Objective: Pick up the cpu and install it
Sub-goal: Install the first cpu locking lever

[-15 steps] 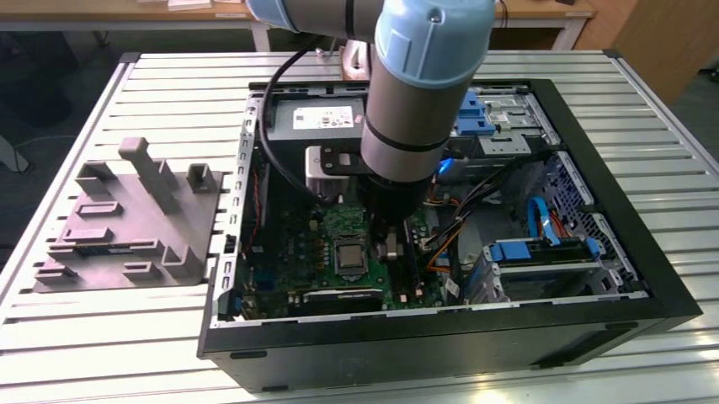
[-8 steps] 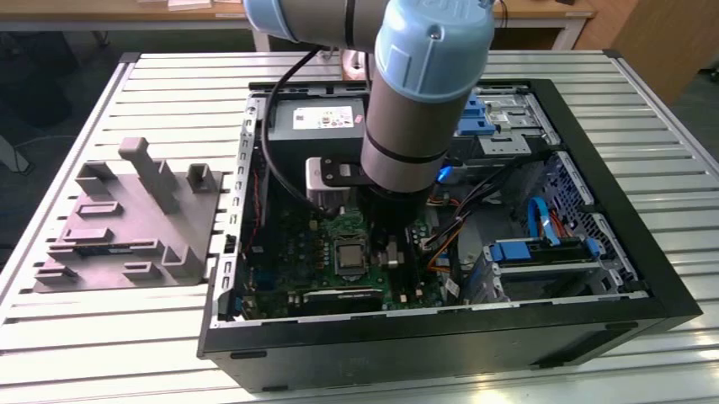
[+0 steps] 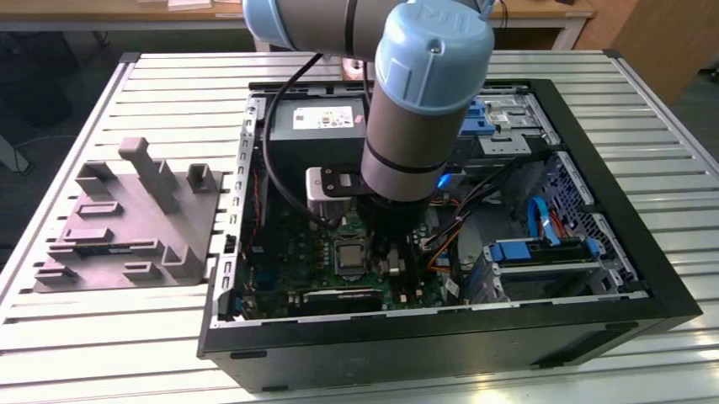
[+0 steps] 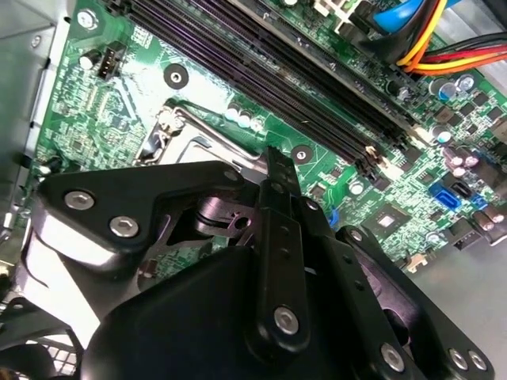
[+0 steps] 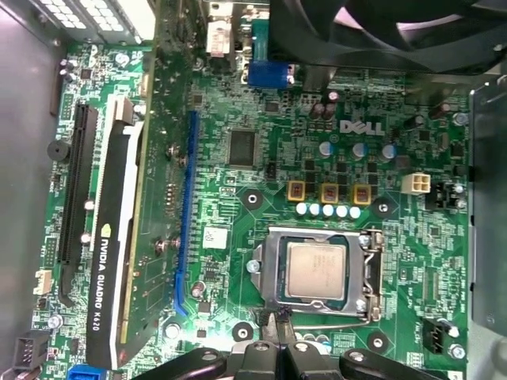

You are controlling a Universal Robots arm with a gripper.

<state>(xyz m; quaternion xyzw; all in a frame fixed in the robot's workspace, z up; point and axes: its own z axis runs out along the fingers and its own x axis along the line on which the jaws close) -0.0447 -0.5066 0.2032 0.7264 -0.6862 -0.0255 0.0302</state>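
Observation:
The cpu (image 5: pixel 316 270), a small square chip with a pale silvery top, lies flat inside the metal-framed socket (image 5: pixel 269 237) of the green motherboard (image 5: pixel 261 103). In the exterior view the socket (image 3: pixel 346 252) sits mid-board inside the open computer case, just beside the arm's black tool. My gripper (image 5: pixel 277 321) hangs low over the board at the socket's edge, beside the cpu and not touching it. Its two dark fingers meet at the tips with nothing between them. In the second wrist view the gripper (image 4: pixel 273 156) points at the socket frame's rim (image 4: pixel 198 131).
A graphics card (image 5: pixel 119 237) stands upright in a slot beside the socket. Memory slots (image 4: pixel 261 71) and orange-yellow cables (image 4: pixel 428 39) lie close by. A black fan (image 5: pixel 396 32), the power-supply box (image 3: pixel 315 126) and a blue-clipped drive cage (image 3: pixel 540 252) crowd the case. A grey tray (image 3: pixel 124 219) lies on the exterior view's left.

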